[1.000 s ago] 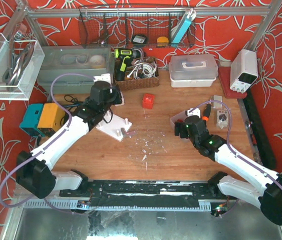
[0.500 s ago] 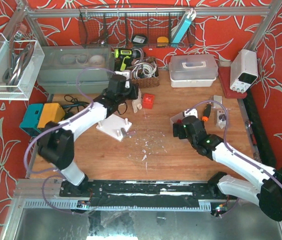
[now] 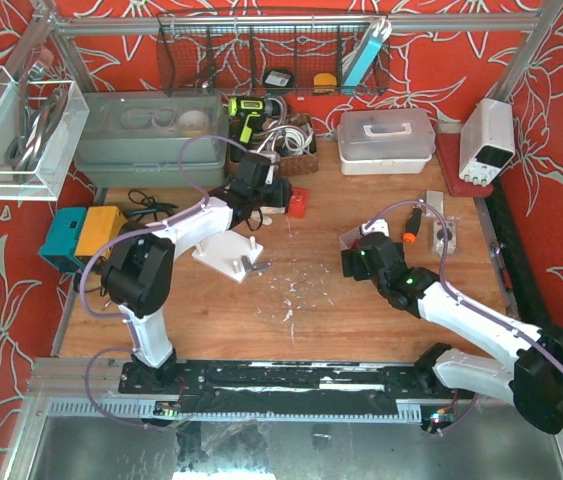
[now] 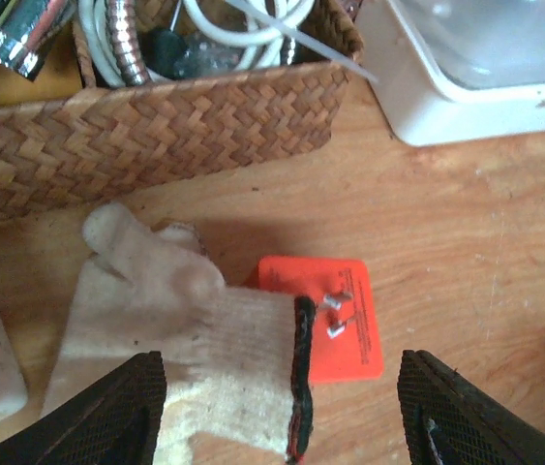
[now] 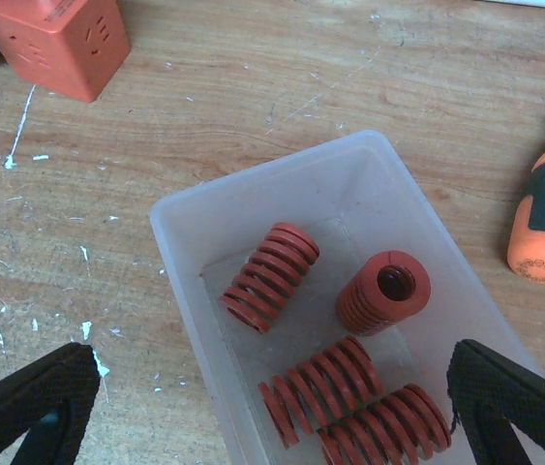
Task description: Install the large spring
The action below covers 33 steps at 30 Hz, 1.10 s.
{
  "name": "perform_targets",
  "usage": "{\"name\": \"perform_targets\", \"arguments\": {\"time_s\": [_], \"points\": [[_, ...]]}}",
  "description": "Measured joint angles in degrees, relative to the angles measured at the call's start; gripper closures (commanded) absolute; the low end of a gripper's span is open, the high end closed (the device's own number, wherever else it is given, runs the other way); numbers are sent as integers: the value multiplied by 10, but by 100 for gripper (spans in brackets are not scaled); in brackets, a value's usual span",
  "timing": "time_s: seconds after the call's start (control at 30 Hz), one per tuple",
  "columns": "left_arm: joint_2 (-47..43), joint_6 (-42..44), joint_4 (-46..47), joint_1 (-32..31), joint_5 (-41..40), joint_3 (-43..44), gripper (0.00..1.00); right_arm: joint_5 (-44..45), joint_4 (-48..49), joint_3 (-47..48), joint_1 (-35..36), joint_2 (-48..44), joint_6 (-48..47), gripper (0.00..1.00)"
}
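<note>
Running off the lower frame edge, one of four red springs (image 5: 269,277) lies partly unseen in a clear tray (image 5: 180,242) on the worktop (image 5: 253,87), under the wide-open right tool (image 5: 272,412). The left tool (image 4: 287,417), also open, hangs over a red block (image 4: 364,349) and glove (image 4: 175,320).

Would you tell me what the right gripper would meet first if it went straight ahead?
Likely the right gripper meets the lying springs in the clear tray; depth is unclear.
</note>
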Motion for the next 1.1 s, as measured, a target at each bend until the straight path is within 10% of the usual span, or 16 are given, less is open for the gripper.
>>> {"name": "perform_targets", "arguments": {"time_s": [0.6, 1.1], "points": [[-161, 160, -64, -118, -17, -186, 51, 11, 0, 1, 3, 3, 0, 1], [-68, 294, -194, -197, -106, -149, 59, 46, 9, -6, 4, -43, 0, 2]]}}
